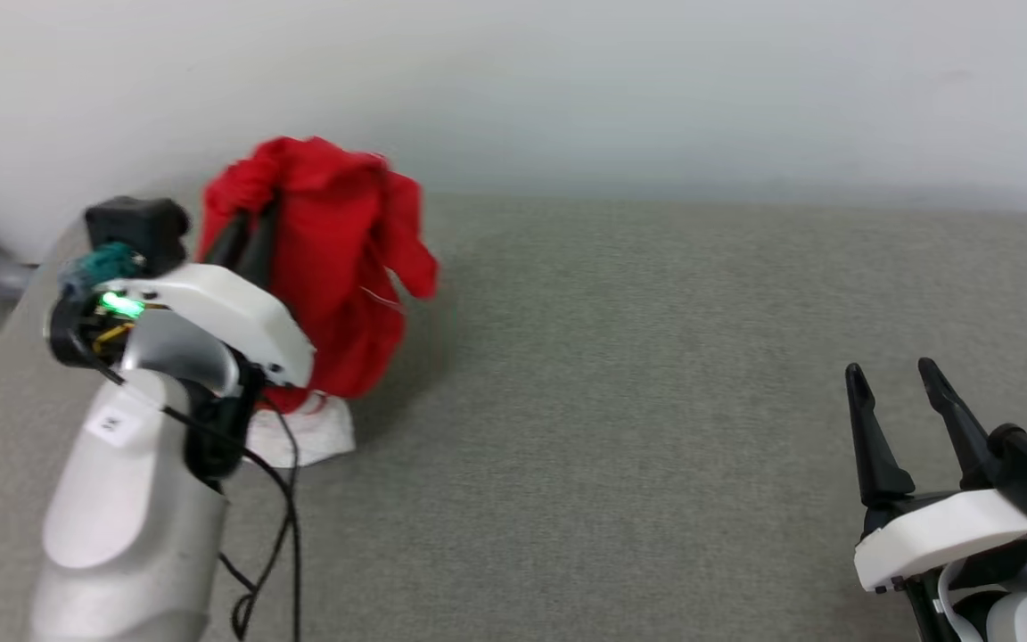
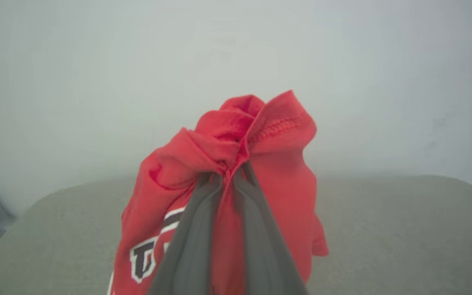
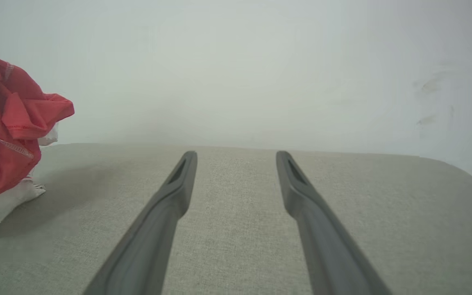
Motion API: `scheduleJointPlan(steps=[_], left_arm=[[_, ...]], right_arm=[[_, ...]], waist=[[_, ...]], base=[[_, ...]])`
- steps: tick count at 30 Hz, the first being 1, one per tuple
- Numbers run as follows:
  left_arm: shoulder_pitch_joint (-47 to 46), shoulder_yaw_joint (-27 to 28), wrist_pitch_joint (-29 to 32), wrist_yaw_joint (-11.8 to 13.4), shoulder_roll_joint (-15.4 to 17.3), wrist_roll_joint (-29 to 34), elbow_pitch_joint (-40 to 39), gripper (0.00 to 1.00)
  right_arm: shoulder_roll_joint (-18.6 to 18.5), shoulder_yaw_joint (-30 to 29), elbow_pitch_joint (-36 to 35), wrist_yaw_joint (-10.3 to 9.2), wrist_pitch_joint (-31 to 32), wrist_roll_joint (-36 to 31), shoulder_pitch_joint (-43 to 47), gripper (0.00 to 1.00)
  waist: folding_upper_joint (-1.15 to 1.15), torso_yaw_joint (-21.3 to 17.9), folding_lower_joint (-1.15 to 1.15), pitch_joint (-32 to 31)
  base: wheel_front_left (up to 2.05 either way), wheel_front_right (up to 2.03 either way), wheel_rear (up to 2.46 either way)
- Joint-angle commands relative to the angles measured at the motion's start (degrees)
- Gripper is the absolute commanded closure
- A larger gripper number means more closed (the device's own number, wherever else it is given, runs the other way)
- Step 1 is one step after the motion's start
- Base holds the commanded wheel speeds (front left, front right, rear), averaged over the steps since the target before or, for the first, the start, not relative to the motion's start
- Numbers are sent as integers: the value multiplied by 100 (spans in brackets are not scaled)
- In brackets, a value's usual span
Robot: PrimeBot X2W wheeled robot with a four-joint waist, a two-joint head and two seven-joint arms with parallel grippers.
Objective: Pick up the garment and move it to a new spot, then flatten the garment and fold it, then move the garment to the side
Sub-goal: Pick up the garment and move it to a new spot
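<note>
Left hand [image 2: 230,175] is pinched narrow on a bunched fold of the garment [image 1: 335,259], right by a stitched hem. The garment hangs from that pinch at the far-left of the table [image 1: 656,428], near the wall. Its white lower part touches the tabletop, so it's not fully airborne. Right hand [image 1: 891,370] has its jaws wide and empty, low at the near-right, well apart from the cloth.

Handling: thin soft jersey, looks light, no stiffness. It collapses into a clump and drapes off whatever point holds it. The pinch catches several layers, so I'd expect slip on a quick swing.

Grip: the mid-bunch hold is fine for relocating only. Flattening likely needs two spread points, hem corners or shoulders, one per hand. The loose red flap on the clump's right side looks like the easiest reach for the right hand.
</note>
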Motion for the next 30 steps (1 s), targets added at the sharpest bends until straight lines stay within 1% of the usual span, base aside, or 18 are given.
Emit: scheduleJointPlan(steps=[1, 4, 8, 14, 17, 21, 26, 27, 29, 30], left_arm=[[113, -144, 86, -70, -114, -38, -157, 100], [259, -452, 285, -132, -320, -127, -401, 100], [466, -934, 606, -210, -676, -284, -598, 100], [902, -1873, 876, -270, -1025, -389, -641, 100], [1164, -2375, 926, -290, -1121, -438, -562, 100], [1482, -3037, 970, -299, -1158, -479, -433, 100], [1627, -3534, 853, -302, -1133, -502, -280, 100], [1641, -3588, 798, -303, -1136, -524, -280, 82], [1630, -3644, 626, -304, -1134, -500, -287, 0], [1615, -3662, 517, -304, -1135, -479, -308, 0]], right_arm=[[10, -4, -40, -6, 13, 18, 100, 0], [11, 2, -94, -6, 30, 41, 91, 0], [10, -23, -138, -6, 44, 75, 102, 0], [11, 9, -151, -6, 31, 126, 28, 0], [10, 7, -135, -6, 17, 152, -12, 0], [11, -28, -115, -6, 0, 156, -32, 0], [11, -68, -76, -6, -6, 126, -28, 0], [11, -81, -75, -6, 2, 109, -27, 0], [11, -92, -59, -6, 23, 72, 5, 0], [11, -100, -59, -6, 24, 63, 28, 0]], waist=[[0, -310, 1, -40], [0, -586, 1, -10], [0, -901, 1, 68], [0, -1329, 1, 273], [0, -1477, 1, 359], [0, -1540, 1, 441], [0, -1488, 1, 411], [0, -1453, 1, 382], [0, -1376, 1, 290], [0, -1334, 1, 241]], base=[[0, 0, 0], [0, 0, 0], [0, 0, 0], [0, 0, 0], [0, 0, 0], [0, 0, 0], [0, 0, 0], [0, 0, 0], [0, 0, 0], [0, 0, 0]])
